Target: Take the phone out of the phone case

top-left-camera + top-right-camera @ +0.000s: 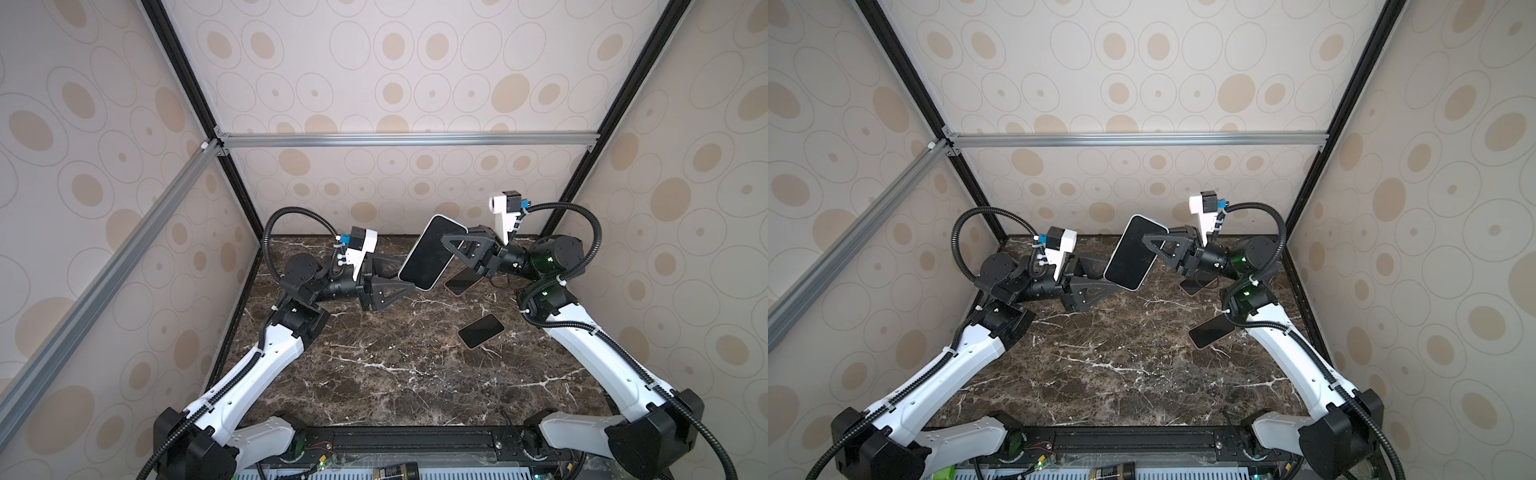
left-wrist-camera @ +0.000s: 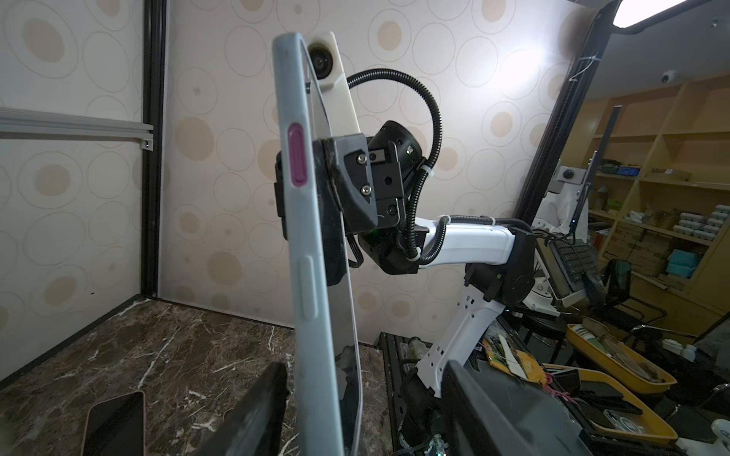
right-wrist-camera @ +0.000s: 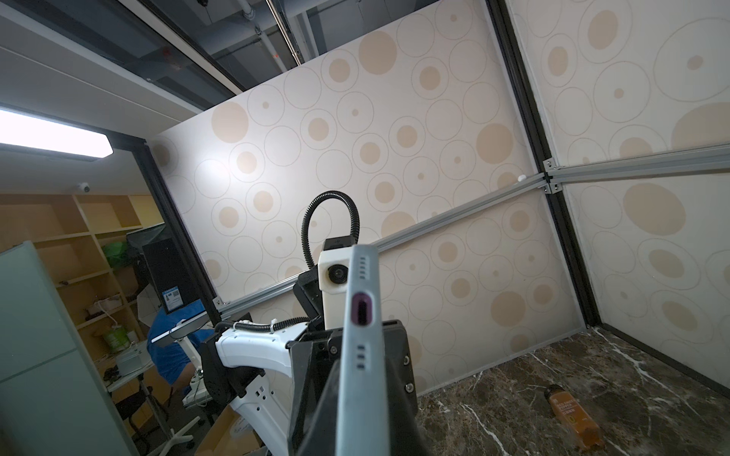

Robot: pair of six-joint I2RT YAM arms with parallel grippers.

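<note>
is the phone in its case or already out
In its case. The phone held by the right gripper has a pale rim around its dark screen; the left wrist view shows the case wrapping its edge.

Pink-edged phone point(image 1: 462, 283) half hidden under right claw point(image 1: 445, 246), far fingertip of left claw point(image 1: 405, 279) behind cased phone point(image 1: 430, 255), bottle point(image 3: 571, 414) label unreadable.

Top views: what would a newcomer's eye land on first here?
The phone in its pale case, held up in mid-air at the back centre by the right gripper. The left gripper stands open around its lower end, and two more phones lie on the marble table.
</note>
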